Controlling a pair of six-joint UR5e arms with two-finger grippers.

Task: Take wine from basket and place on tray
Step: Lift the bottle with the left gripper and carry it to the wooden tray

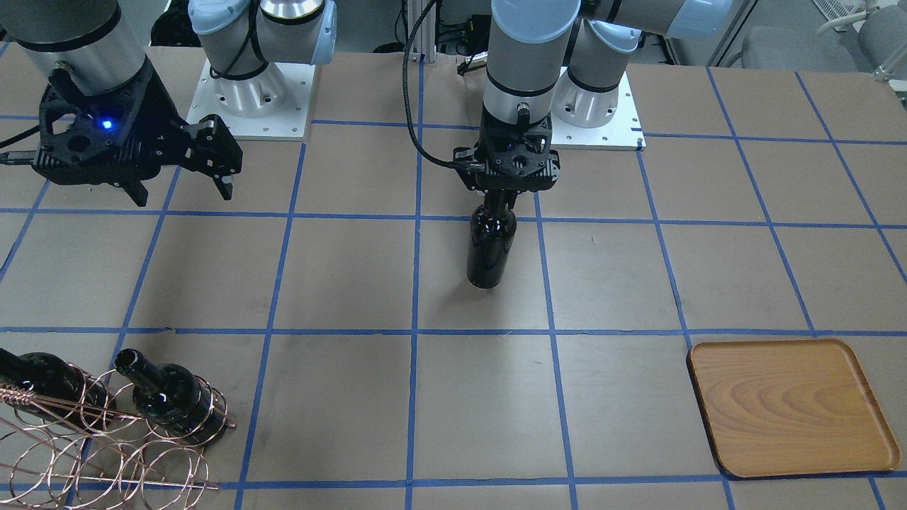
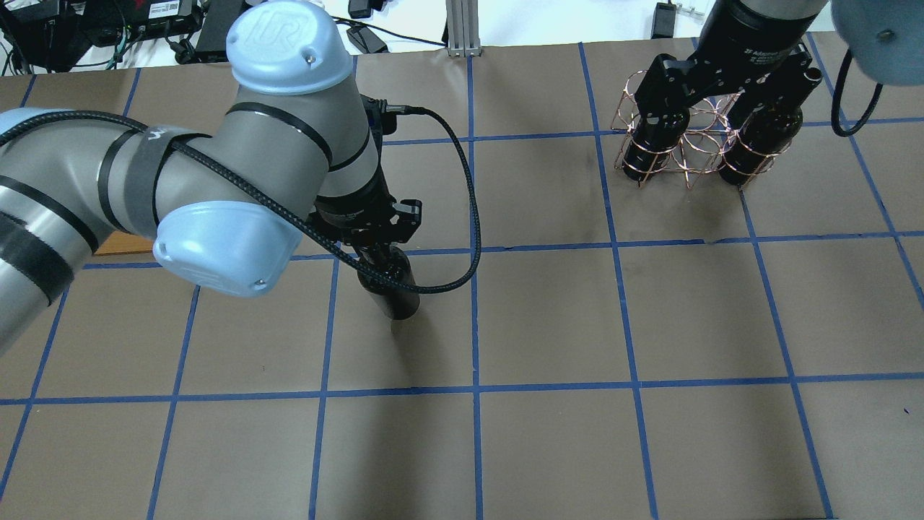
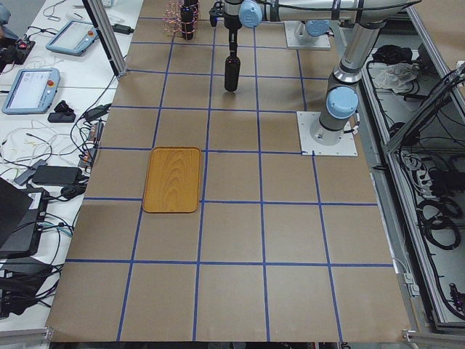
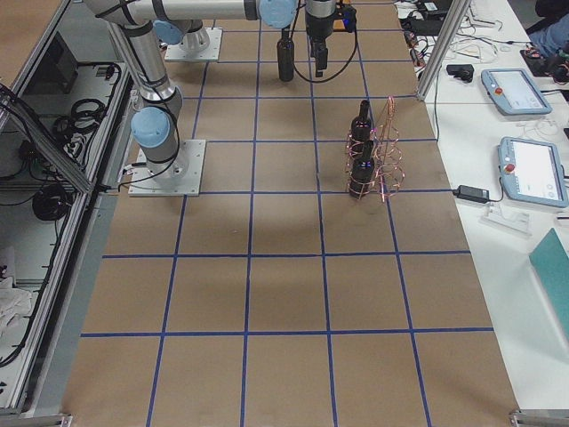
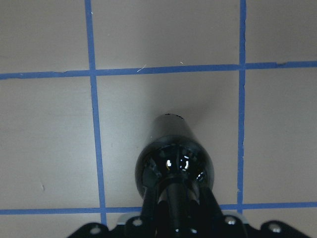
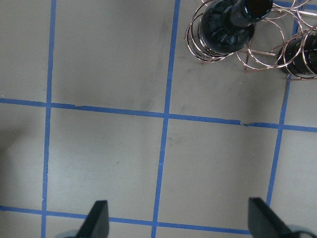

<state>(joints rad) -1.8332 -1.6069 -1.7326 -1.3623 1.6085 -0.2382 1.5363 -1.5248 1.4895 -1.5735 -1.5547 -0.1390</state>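
My left gripper (image 1: 500, 200) is shut on the neck of a near-black wine bottle (image 1: 490, 248) and holds it upright over the table's middle. I cannot tell whether its base touches the table. The bottle also shows in the overhead view (image 2: 393, 289) and in the left wrist view (image 5: 173, 163). Two more bottles (image 1: 173, 398) (image 1: 42, 377) sit in the copper wire basket (image 1: 106, 446). My right gripper (image 1: 184, 190) is open and empty, raised near the basket (image 6: 267, 47). The wooden tray (image 1: 790, 407) lies empty, well apart from the held bottle.
Brown table with a grid of blue tape lines. The two arm bases on white plates (image 1: 248, 106) (image 1: 602, 113) stand at the robot's side. The left arm's black cable (image 2: 469, 209) loops beside the held bottle. Operator desks with tablets (image 4: 524, 169) lie beyond the table edge.
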